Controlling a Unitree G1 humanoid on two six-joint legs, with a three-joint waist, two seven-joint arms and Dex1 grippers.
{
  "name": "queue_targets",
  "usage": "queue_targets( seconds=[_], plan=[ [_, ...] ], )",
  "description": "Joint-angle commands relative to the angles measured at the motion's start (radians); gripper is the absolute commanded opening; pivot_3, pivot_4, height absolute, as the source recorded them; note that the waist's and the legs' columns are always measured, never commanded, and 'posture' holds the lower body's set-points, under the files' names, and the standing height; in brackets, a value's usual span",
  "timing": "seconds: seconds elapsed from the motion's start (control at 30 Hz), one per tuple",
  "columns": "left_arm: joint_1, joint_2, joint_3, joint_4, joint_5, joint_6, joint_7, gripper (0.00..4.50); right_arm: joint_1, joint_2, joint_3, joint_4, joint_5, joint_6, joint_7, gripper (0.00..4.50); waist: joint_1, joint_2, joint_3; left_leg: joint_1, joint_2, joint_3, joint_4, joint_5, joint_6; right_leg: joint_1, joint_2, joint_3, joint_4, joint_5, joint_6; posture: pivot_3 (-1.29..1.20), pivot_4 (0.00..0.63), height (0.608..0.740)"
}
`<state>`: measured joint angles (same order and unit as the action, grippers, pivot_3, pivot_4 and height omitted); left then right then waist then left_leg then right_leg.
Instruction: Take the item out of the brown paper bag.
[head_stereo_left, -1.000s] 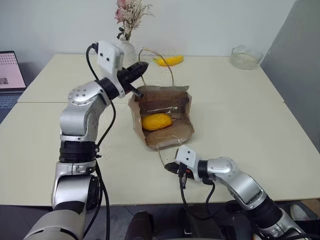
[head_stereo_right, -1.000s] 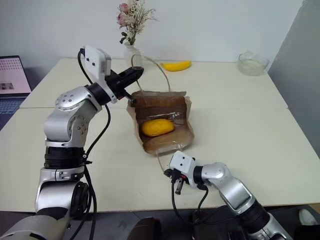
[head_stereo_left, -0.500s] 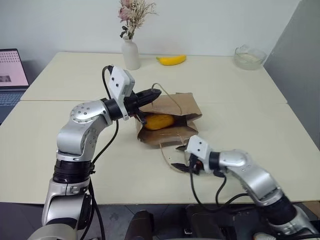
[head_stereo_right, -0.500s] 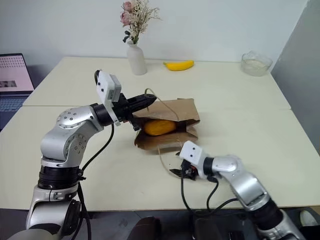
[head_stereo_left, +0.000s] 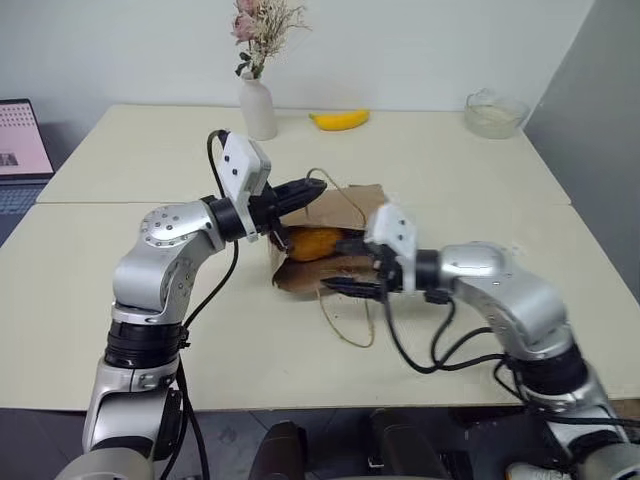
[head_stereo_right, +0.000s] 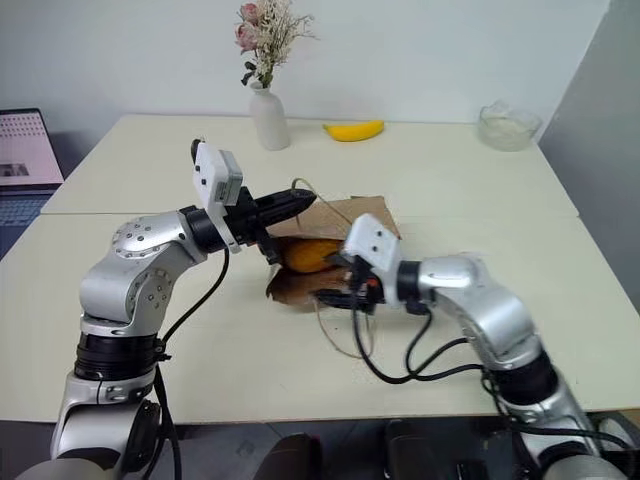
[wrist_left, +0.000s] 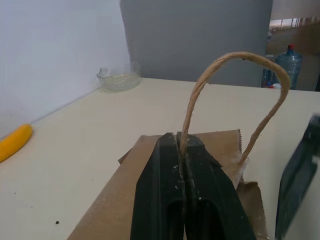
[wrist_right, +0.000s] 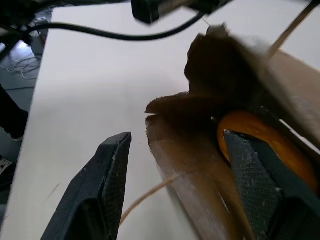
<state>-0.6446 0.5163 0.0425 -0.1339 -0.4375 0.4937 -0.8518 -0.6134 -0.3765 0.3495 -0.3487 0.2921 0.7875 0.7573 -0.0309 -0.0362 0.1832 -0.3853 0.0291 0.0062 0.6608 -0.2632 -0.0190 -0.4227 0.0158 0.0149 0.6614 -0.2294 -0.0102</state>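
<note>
Up close, the left gripper (wrist_left: 182, 150) is pinching shut on one of the thin, twisted tan loop handles (wrist_left: 235, 57), the cord rising from between its smooth black fingers in a tall arch. From the head cameras it is sitting at the bag's far-left corner, pointing toward the robot's right, holding that edge of the brown paper bag (head_stereo_left: 355, 205) up off the table (head_stereo_left: 450, 170).

Opposite it, the right gripper (head_stereo_left: 352, 272) is hovering at the bag's mouth with its ribbed, wedge-shaped fingers (wrist_right: 112, 172) spread wide and nothing between them except the crumpled lower lip of the paper.

Between the two, the item (head_stereo_left: 315, 243) is lying inside the bag's mouth: a smooth, yellow-orange oval with its long axis running roughly left to right across the table. The right wrist camera is showing its glossy skin tucked under a fold of creased kraft paper just beside one fingertip. The second handle (head_stereo_left: 345, 325) is trailing loose on the tabletop in front of the bag.

Farther back, a curved banana (head_stereo_left: 338, 120), a white vase (head_stereo_left: 257, 108) of dried flowers and a clear glass bowl (head_stereo_left: 493, 112) are standing along the far edge.
</note>
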Motion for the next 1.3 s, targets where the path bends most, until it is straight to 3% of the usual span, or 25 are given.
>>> queue_targets(
  seconds=[0.03,0.13,0.27,0.3,0.5,0.77,1.0,1.2,1.3],
  plan=[
    [-0.019,0.003,0.030,-0.025,-0.020,-0.012,0.016,0.00,-0.053,0.074,0.037,0.135,-0.119,-0.103,-0.126,3.05,0.000,0.000,0.000,0.000,0.000,0.000,0.000,0.000,0.000,0.000,0.000,0.000,0.000,0.000,0.000,0.00,0.150,0.740],
    [-0.022,-0.007,0.048,-0.035,-0.041,0.006,0.043,0.00,-0.077,0.166,0.035,0.244,-0.174,-0.141,-0.221,3.05,0.000,0.000,0.000,-0.001,-0.001,0.001,0.001,0.000,0.000,0.000,-0.001,0.000,0.000,0.000,0.000,0.00,0.150,0.740],
    [-0.035,-0.016,0.067,-0.040,-0.072,0.035,0.080,0.00,-0.087,0.168,0.091,0.312,-0.292,-0.237,-0.265,4.35,0.002,0.000,0.000,-0.001,0.000,0.000,0.001,0.000,0.000,0.000,-0.001,0.000,0.000,0.000,0.000,0.00,0.150,0.740],
    [-0.038,-0.016,0.071,-0.040,-0.078,0.040,0.086,0.00,-0.092,0.155,0.113,0.317,-0.326,-0.264,-0.266,4.48,0.002,0.000,0.000,-0.001,0.000,0.000,0.001,0.000,0.000,0.000,-0.001,0.000,0.000,0.000,0.000,0.00,0.150,0.740],
    [-0.068,-0.016,0.094,-0.024,-0.112,0.073,0.119,0.00,-0.111,0.062,0.216,0.301,-0.482,-0.362,-0.209,4.48,0.001,0.000,0.000,-0.001,-0.001,0.000,0.001,0.000,0.000,-0.001,-0.001,0.000,0.000,0.000,0.000,0.00,0.150,0.740],
    [-0.079,-0.024,0.102,-0.024,-0.144,0.099,0.141,0.00,-0.206,0.102,0.285,0.504,-0.642,-0.464,-0.232,4.48,-0.002,0.000,0.000,-0.001,0.000,0.000,0.001,0.000,0.000,-0.001,0.000,0.000,0.001,0.000,0.000,0.00,0.150,0.740],
    [-0.070,-0.019,0.092,-0.035,-0.143,0.099,0.145,0.00,-0.270,0.159,0.280,0.706,-0.693,-0.521,-0.221,4.48,-0.001,0.000,0.000,-0.001,0.000,0.001,0.001,0.000,0.000,-0.001,-0.001,0.001,0.000,0.000,0.000,0.00,0.150,0.740],
    [-0.045,0.000,0.079,-0.032,-0.111,0.070,0.134,0.00,-0.212,0.127,0.221,0.519,-0.631,-0.503,-0.107,2.99,-0.001,0.000,0.000,-0.002,0.000,0.000,0.000,0.000,0.000,-0.001,-0.001,0.000,0.000,0.000,0.000,0.00,0.150,0.740],
    [-0.041,0.004,0.067,-0.021,-0.085,0.049,0.136,0.00,-0.182,0.091,0.173,0.372,-0.568,-0.451,-0.011,2.94,0.001,0.000,0.000,-0.002,0.000,0.000,0.001,0.000,0.000,-0.001,-0.001,0.000,0.000,0.000,0.000,0.00,0.150,0.740]
  ],
)
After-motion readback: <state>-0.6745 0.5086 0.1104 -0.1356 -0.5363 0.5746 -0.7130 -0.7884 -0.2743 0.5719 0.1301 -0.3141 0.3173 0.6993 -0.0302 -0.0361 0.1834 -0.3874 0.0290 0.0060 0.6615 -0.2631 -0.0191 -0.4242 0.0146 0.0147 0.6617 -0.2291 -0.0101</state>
